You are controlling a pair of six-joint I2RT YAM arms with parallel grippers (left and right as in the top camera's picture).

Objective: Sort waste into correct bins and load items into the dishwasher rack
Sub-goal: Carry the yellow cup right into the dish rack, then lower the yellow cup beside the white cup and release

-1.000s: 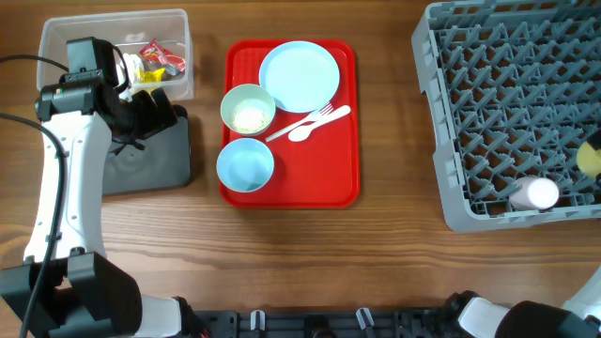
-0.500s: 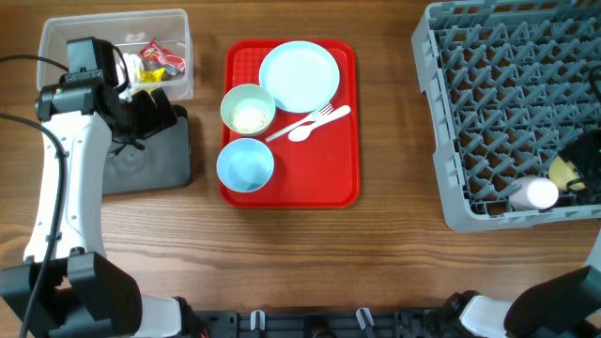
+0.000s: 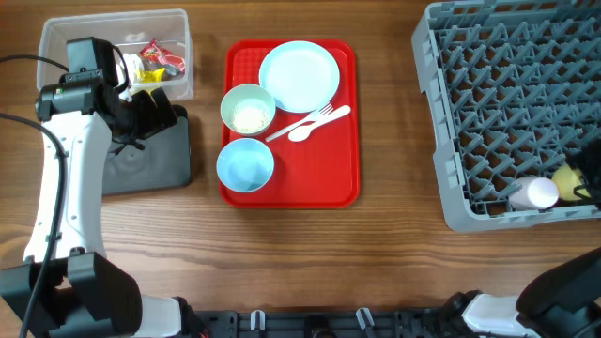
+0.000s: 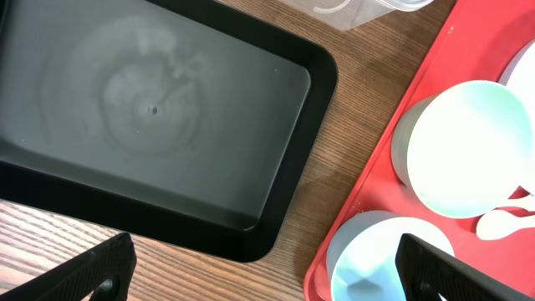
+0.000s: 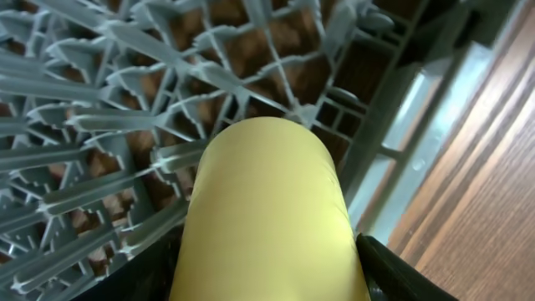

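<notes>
The dishwasher rack fills the right of the overhead frame. It holds only the white cup and the yellow cup, side by side in its lower right corner. The red tray in the centre carries the rest: the plate, a bowl with white grains, an empty bowl, the fork and the spoon. So I judge the loading less than half done. At upper left the clear tub has the wrappers. The black tray below it looks empty, and the grains are not yet sorted.

The right gripper has the yellow cup between its jaws, which stand close at both sides; whether they press it I cannot tell. The left gripper is spread wide, holding nothing, above the black tray's corner.
</notes>
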